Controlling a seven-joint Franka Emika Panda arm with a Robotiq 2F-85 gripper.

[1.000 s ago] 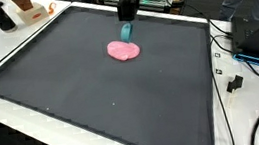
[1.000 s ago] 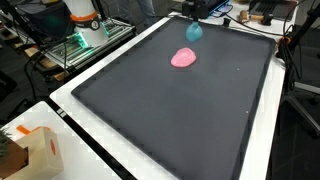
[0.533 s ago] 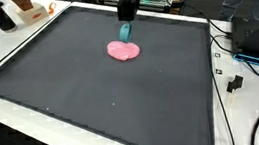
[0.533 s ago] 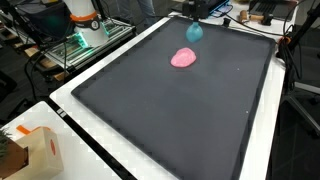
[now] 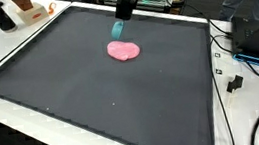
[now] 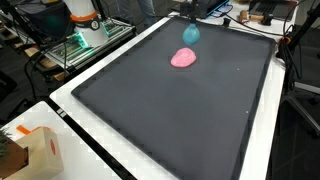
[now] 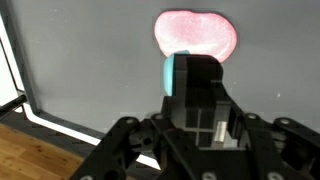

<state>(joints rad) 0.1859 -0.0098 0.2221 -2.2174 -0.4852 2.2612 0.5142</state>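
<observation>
A pink, heart-shaped soft object (image 5: 123,51) (image 6: 183,58) lies on the far part of a large black mat (image 5: 104,106) (image 6: 180,120). In the wrist view the pink object (image 7: 195,35) shows just beyond the fingers. My gripper (image 5: 120,20) (image 6: 190,24) (image 7: 192,78) hangs over the mat's far edge, shut on a small teal object (image 5: 117,30) (image 6: 189,34) (image 7: 174,75). The teal object hangs well above the mat, close behind the pink one and not touching it. The black fingers hide most of it in the wrist view.
The mat has a raised rim and sits on a white table (image 5: 23,26). An orange-and-white box (image 6: 35,150) stands at one corner. Cables (image 5: 236,74) and equipment (image 6: 85,30) line the table sides.
The gripper has turned slightly with the teal object and stayed at about the same height. The pink object has not moved.
</observation>
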